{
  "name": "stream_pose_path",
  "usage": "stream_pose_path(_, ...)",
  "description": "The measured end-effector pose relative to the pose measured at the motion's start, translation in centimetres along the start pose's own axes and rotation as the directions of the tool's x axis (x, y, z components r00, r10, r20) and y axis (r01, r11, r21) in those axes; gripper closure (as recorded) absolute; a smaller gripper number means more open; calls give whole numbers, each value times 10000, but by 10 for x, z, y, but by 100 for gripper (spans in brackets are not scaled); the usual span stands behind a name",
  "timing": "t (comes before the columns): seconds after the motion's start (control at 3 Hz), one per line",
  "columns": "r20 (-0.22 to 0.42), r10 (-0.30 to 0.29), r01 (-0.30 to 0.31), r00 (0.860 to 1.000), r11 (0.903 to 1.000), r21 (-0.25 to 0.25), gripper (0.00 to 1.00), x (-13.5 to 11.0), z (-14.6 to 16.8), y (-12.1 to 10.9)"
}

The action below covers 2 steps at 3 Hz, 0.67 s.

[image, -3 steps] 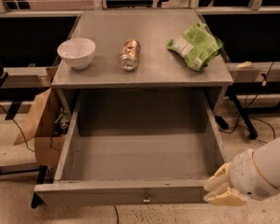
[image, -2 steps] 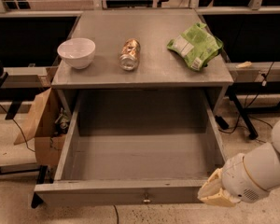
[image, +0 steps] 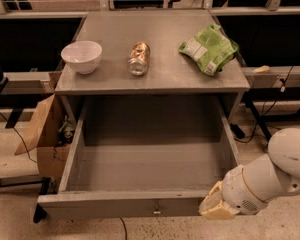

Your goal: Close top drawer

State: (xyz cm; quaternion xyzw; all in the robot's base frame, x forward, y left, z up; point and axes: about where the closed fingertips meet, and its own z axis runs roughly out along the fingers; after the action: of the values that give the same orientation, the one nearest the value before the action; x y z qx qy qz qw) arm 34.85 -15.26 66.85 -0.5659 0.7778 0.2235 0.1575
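The top drawer (image: 150, 176) is a wide grey metal box pulled far out from under the grey cabinet top, and its inside is bare. Its long front panel (image: 120, 205) runs along the bottom of the view with a small metal knob (image: 156, 212) at its middle. My gripper (image: 213, 207) is on a white arm coming in from the lower right. It sits against the right end of the front panel, to the right of the knob.
On the cabinet top (image: 110, 81) stand a white bowl (image: 82, 56), a can lying on its side (image: 139, 58) and a green snack bag (image: 208, 49). A cardboard box (image: 42, 134) leans at the left. Cables and table legs are at the right.
My gripper and arm have moved left along the drawer front, from beyond its right end to against it. The drawer has moved slightly inward.
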Motion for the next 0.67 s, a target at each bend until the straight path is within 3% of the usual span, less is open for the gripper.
stream_pose_path(0.67,273,-364,356,9990,9989,290,35,-25,6,-21)
